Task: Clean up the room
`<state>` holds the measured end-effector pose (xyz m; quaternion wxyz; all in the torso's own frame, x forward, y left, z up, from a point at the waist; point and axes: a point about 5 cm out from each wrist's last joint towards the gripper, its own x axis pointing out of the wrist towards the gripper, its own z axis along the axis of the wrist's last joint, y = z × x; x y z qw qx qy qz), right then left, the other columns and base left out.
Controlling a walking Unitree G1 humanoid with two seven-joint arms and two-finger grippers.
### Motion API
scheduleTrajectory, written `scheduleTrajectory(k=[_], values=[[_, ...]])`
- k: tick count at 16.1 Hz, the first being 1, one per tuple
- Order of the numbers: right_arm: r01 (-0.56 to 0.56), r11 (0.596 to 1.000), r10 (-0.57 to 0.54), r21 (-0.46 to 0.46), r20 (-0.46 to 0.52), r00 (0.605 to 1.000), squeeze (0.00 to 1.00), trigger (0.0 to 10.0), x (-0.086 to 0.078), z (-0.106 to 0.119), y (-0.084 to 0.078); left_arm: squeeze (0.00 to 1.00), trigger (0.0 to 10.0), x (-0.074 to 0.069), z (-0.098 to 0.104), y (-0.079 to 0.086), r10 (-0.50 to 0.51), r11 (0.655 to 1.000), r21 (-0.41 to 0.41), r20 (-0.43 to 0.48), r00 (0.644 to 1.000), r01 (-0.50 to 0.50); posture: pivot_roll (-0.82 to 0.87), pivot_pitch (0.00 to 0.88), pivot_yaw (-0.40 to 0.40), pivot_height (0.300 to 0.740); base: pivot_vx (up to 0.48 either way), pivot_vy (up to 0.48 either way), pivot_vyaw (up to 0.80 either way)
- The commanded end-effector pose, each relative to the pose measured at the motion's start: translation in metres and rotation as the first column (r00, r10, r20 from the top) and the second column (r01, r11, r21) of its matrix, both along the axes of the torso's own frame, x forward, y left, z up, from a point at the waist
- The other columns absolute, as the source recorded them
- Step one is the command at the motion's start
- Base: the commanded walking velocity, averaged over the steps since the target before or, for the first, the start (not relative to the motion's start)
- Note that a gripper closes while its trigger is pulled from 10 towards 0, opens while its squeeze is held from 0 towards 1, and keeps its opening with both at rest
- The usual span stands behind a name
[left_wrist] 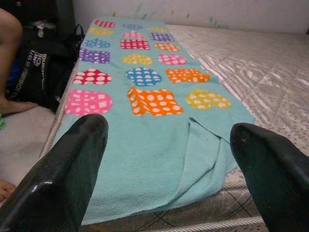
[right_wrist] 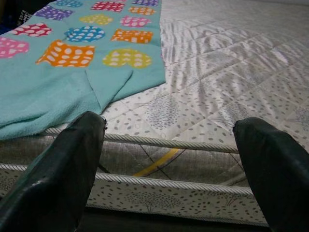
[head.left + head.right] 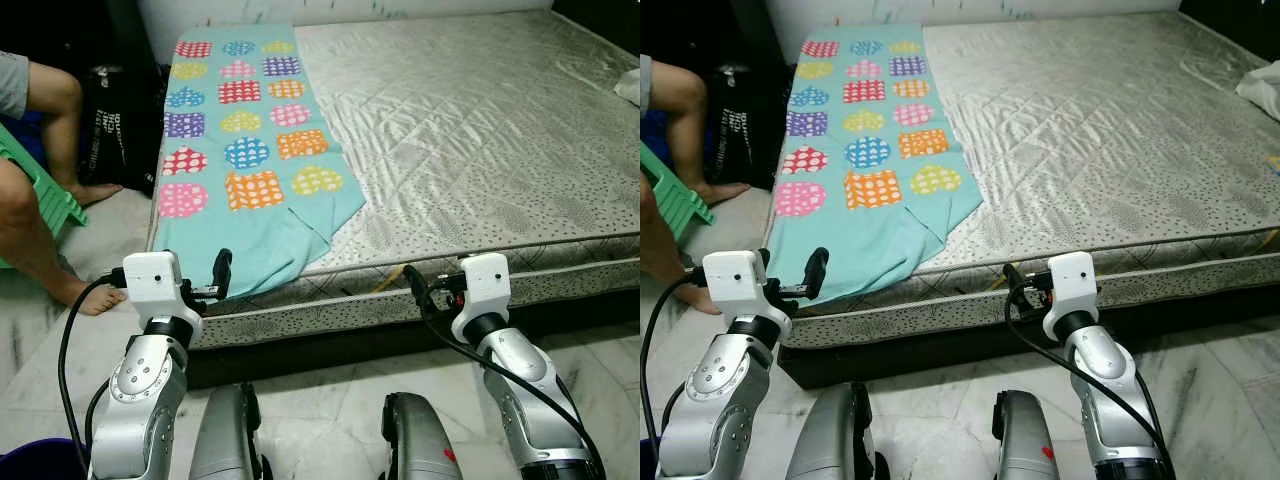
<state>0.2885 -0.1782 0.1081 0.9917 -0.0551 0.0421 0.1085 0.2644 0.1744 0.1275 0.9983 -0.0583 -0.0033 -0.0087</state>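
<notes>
Turquoise towelling patterned with dotted hearts, the blanket lies lengthwise along the left side of the mattress in the head views, its near end spilling over the edge just ahead of the left pincer, clearly the nearer arm. The left wrist view shows that pincer's fingers spread, blanket straight ahead. The right wrist view shows the right pincer equally spread, facing bare mattress with the blanket off to its left.
</notes>
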Motion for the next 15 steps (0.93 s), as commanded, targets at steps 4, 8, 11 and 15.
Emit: scheduleTrajectory(k=[4, 8, 11, 15], values=[[-0.016, 1.0, 0.016, -0.014, 0.013, 1.0, 0.0, 10.0, -0.0009, 0.0005, 0.0009, 0.0, 10.0, -0.0017, 0.0011, -0.0008, -0.007, 1.0, -0.005, 0.006, 1.0, 0.008, -0.15, 0.124, 0.026, 0.595, 0.0, 0.0, 0.4], [-0.005, 1.0, 0.005, -0.008, 0.005, 1.0, 0.0, 10.0, -0.0018, -0.0012, 0.0002, 0.0, 10.0, -0.0022, 0.0022, -0.003, -0.026, 1.0, -0.008, 0.012, 1.0, 0.026, -0.15, 0.127, 0.03, 0.595, 0.208, 0.0, 0.0], [-0.003, 1.0, 0.003, -0.009, 0.005, 1.0, 0.0, 10.0, -0.0023, -0.0016, 0.0, 0.0, 10.0, -0.0021, 0.0027, -0.005, -0.038, 0.999, -0.01, 0.013, 0.999, 0.038, -0.15, 0.129, 0.032, 0.595, 0.334, 0.0, 0.0], [-0.002, 1.0, 0.002, -0.012, 0.003, 1.0, 0.0, 10.0, -0.0028, -0.0026, -0.0007, 0.0, 10.0, -0.0018, 0.0022, -0.0055, -0.042, 0.999, -0.01, 0.01, 0.999, 0.043, -0.15, 0.13, 0.033, 0.595, 0.343, 0.0, 0.0]])
